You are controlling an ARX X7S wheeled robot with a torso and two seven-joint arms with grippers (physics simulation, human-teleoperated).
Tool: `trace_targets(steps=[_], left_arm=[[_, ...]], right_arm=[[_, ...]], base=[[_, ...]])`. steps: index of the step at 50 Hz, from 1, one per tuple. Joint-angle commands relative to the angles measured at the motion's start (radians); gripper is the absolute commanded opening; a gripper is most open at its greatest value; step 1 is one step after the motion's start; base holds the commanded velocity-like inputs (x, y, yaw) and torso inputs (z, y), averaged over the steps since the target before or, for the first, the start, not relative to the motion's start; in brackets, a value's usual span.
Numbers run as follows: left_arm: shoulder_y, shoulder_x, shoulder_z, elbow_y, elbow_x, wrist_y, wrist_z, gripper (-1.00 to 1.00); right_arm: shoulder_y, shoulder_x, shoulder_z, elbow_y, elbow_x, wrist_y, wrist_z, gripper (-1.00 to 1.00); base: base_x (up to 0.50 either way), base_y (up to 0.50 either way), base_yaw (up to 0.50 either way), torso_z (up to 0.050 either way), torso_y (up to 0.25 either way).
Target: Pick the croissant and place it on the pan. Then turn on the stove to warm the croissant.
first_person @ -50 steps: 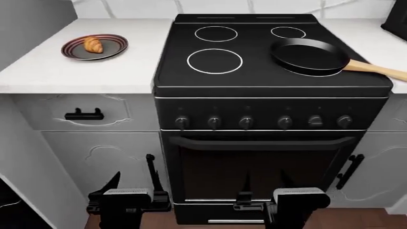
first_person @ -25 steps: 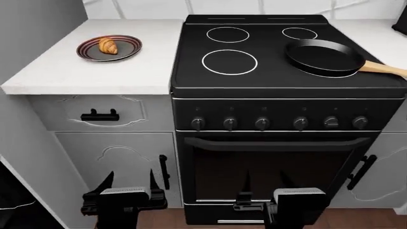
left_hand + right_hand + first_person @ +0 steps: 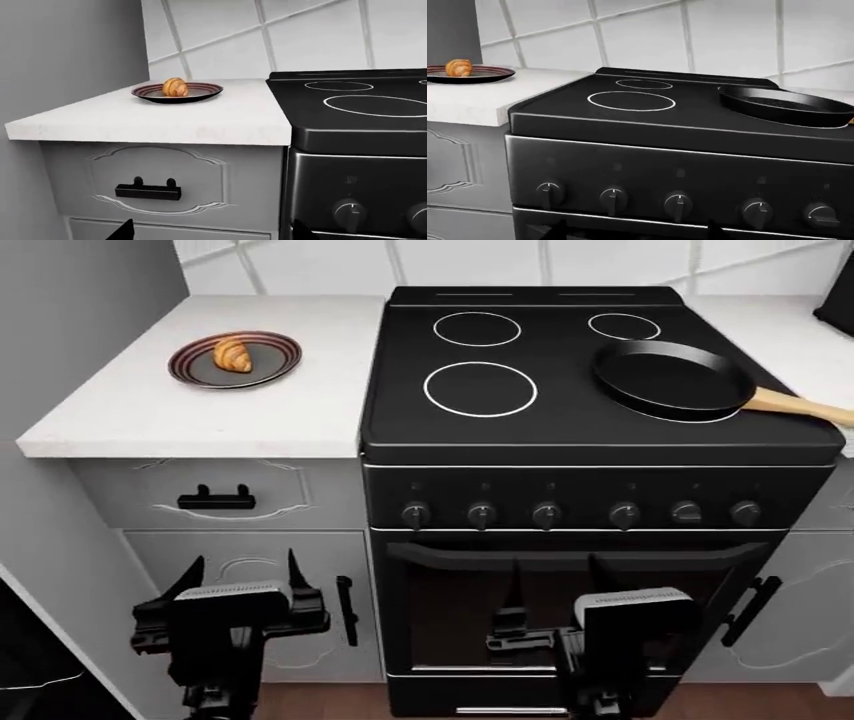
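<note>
Since the earlier frames your view has swung left and risen a little: the stove (image 3: pixel 587 440) now sits further right in the head view, and both grippers show more fully at the bottom. Your left gripper (image 3: pixel 238 580) hangs low in front of the cabinet door under the counter (image 3: pixel 160 410), its fingers (image 3: pixel 296 573) spread apart and holding nothing. Your right gripper (image 3: pixel 554 585) hangs in front of the oven door (image 3: pixel 561 590), fingers likewise parted and empty.

The croissant (image 3: pixel 234 354) lies on the plate (image 3: pixel 274 365), a dark one with a reddish rim, on the counter to the left of the stove, well apart from both grippers. The pan (image 3: pixel 671 380) rests over the front right burner, its wooden handle (image 3: pixel 798 406) pointing off to the right. It is empty. The knobs (image 3: pixel 547 512) run in a row across the stove front, above the oven door.
</note>
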Motion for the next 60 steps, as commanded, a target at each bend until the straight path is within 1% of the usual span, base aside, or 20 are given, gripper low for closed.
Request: trace_targets(steps=[1, 4, 7, 12, 16, 19, 21, 25, 26, 30, 34, 38, 43, 50, 60], left_arm=[[-0.098, -0.065, -0.006, 0.256, -0.084, -0.324, 0.023, 1.0], [-0.141, -0.097, 0.026, 0.258, -0.082, -0.334, 0.063, 1.0], [-0.197, -0.117, 0.032, 0.267, -0.101, -0.378, 0.091, 1.0], [-0.303, -0.114, -0.027, 0.257, -0.196, -0.512, 0.117, 1.0], [-0.385, -0.135, -0.043, 0.272, -0.229, -0.594, 0.128, 1.0], [-0.438, -0.137, -0.082, 0.299, -0.282, -0.659, 0.141, 1.0], [-0.466, -0.135, -0.108, 0.309, -0.319, -0.69, 0.153, 1.0], [-0.515, -0.166, -0.138, 0.36, -0.368, -0.747, 0.175, 1.0], [-0.53, -0.169, -0.152, 0.366, -0.389, -0.772, 0.18, 1.0], [-0.542, -0.171, -0.2, 0.357, -0.441, -0.843, 0.184, 1.0], [-0.554, -0.18, -0.226, 0.35, -0.454, -0.875, 0.175, 1.0], [-0.543, -0.188, -0.247, 0.364, -0.46, -0.882, 0.169, 1.0], [-0.555, -0.175, -0.258, 0.362, -0.473, -0.914, 0.149, 1.0], [-0.566, -0.172, -0.258, 0.361, -0.471, -0.948, 0.117, 1.0], [-0.574, -0.174, -0.239, 0.338, -0.435, -0.939, 0.077, 1.0]], right_arm=[[0.114, 0.074, -0.012, -0.283, 0.061, 0.357, -0.043, 1.0], [0.175, 0.107, -0.008, -0.36, 0.08, 0.455, -0.063, 1.0], [0.234, 0.135, -0.015, -0.413, 0.098, 0.526, -0.089, 1.0], [0.343, 0.185, -0.064, -0.471, 0.092, 0.632, -0.124, 1.0], [0.472, 0.164, -0.005, -0.525, 0.171, 0.807, -0.149, 1.0], [0.565, 0.143, 0.045, -0.549, 0.238, 0.946, -0.172, 1.0], [0.618, 0.152, 0.046, -0.563, 0.262, 1.017, -0.188, 1.0], [0.713, 0.152, 0.093, -0.598, 0.324, 1.164, -0.219, 1.0], [0.729, 0.162, 0.084, -0.598, 0.327, 1.181, -0.223, 1.0], [0.768, 0.161, 0.076, -0.583, 0.345, 1.241, -0.228, 1.0], [0.788, 0.158, 0.072, -0.572, 0.353, 1.287, -0.219, 1.0], [0.787, 0.128, 0.131, -0.572, 0.379, 1.333, -0.197, 1.0], [0.789, 0.118, 0.168, -0.555, 0.444, 1.327, -0.151, 1.0], [0.798, 0.117, 0.174, -0.52, 0.463, 1.309, -0.132, 1.0], [0.809, 0.123, 0.186, -0.505, 0.502, 1.312, -0.107, 1.0]], base=[[0.0, 0.0, 0.0, 0.05, 0.0], [0.0, 0.0, 0.0, 0.05, 0.0], [0.0, 0.0, 0.0, 0.05, 0.0], [0.0, 0.0, 0.0, 0.05, 0.0], [0.0, 0.0, 0.0, 0.05, 0.0], [0.0, 0.0, 0.0, 0.05, 0.0], [0.0, 0.0, 0.0, 0.05, 0.0], [0.0, 0.0, 0.0, 0.05, 0.0], [0.0, 0.0, 0.0, 0.05, 0.0], [0.0, 0.0, 0.0, 0.05, 0.0], [0.0, 0.0, 0.0, 0.05, 0.0], [0.0, 0.0, 0.0, 0.05, 0.0], [0.0, 0.0, 0.0, 0.05, 0.0], [0.0, 0.0, 0.0, 0.002, 0.0], [0.49, 0.0, 0.0, 0.0, 0.0]])
